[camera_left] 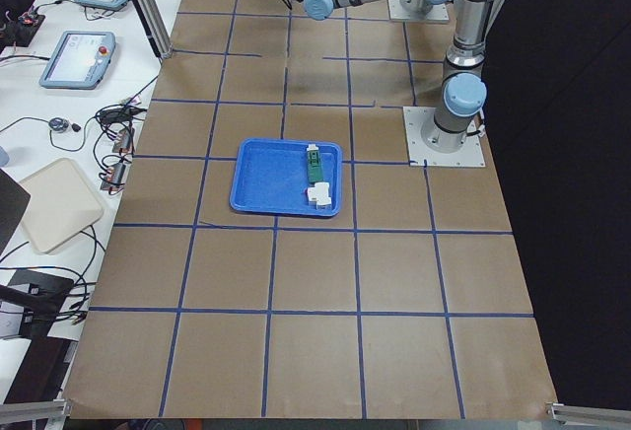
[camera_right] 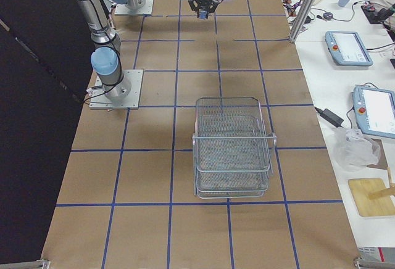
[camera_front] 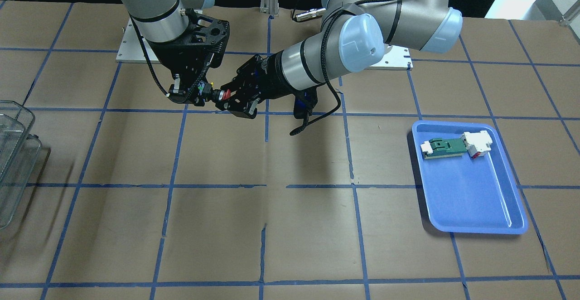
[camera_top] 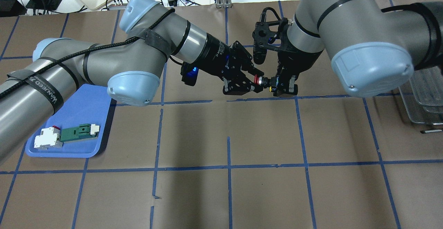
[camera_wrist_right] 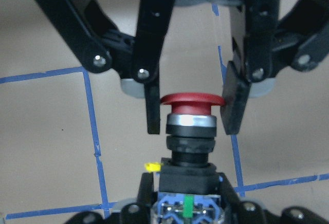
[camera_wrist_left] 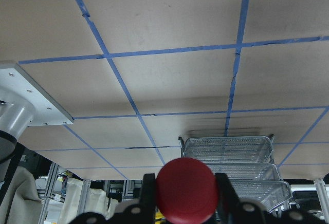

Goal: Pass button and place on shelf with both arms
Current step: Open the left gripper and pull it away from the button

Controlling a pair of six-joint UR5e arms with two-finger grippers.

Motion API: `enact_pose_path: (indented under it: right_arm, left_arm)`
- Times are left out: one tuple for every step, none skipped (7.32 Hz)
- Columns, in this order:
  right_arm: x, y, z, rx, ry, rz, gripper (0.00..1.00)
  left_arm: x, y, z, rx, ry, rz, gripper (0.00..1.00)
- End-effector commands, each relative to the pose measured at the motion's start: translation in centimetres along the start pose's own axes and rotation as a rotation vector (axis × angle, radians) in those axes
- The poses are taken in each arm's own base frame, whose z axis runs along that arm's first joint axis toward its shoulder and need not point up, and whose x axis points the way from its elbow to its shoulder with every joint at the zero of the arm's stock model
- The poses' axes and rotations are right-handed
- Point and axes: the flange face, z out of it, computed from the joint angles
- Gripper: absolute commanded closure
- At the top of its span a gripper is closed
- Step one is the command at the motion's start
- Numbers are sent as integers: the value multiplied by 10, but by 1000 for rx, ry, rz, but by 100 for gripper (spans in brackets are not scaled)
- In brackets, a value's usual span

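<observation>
The button [camera_top: 259, 80], with red cap and black collar, hangs in the air between both grippers over the table's middle. My left gripper [camera_top: 254, 82] is shut on its red cap; in the right wrist view its fingers [camera_wrist_right: 154, 116] flank the cap [camera_wrist_right: 191, 99]. My right gripper [camera_top: 278, 84] is closing on the blue-and-white block [camera_wrist_right: 187, 206] at the back. In the front view the button [camera_front: 220, 94] bridges the two grippers. The wire shelf [camera_right: 233, 152] stands at the table's right end, apart from both arms.
A blue plastic tray [camera_top: 83, 108] on my left holds a green-and-white part [camera_top: 79, 133] and a white block with a red tab [camera_top: 46, 139]. The shelf also shows far off in the left wrist view [camera_wrist_left: 229, 154]. Blue tape lines grid the brown table.
</observation>
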Motion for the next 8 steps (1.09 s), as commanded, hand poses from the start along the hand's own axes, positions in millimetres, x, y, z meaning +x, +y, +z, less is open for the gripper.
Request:
enact_pose_path:
  right_arm:
    - [0, -2, -3, 11, 6, -20, 100]
    - [0, -2, -2, 10, 3, -25, 100]
    - [1, -2, -2, 10, 3, -24, 100]
    - [1, -2, -2, 10, 2, -24, 100]
    - [2, -2, -2, 9, 0, -23, 100]
    - [4, 3, 1, -7, -8, -16, 100]
    - [8, 14, 2, -56, 6, -26, 100]
    - [19, 37, -1, -155, 39, -50, 100]
  left_arm:
    - [-1, 3, -2, 1, 5, 7, 100]
    - [-1, 3, -3, 12, 14, -8, 40]
    - [2, 8, -7, 6, 26, -28, 25]
    - [2, 10, -8, 4, 29, -26, 12]
    - [2, 12, -10, 6, 34, -23, 8]
    - [3, 12, -19, 13, 51, -15, 10]
    - [9, 1, -31, 76, 90, -7, 10]
    - [21, -21, -60, 144, 148, 1, 10]
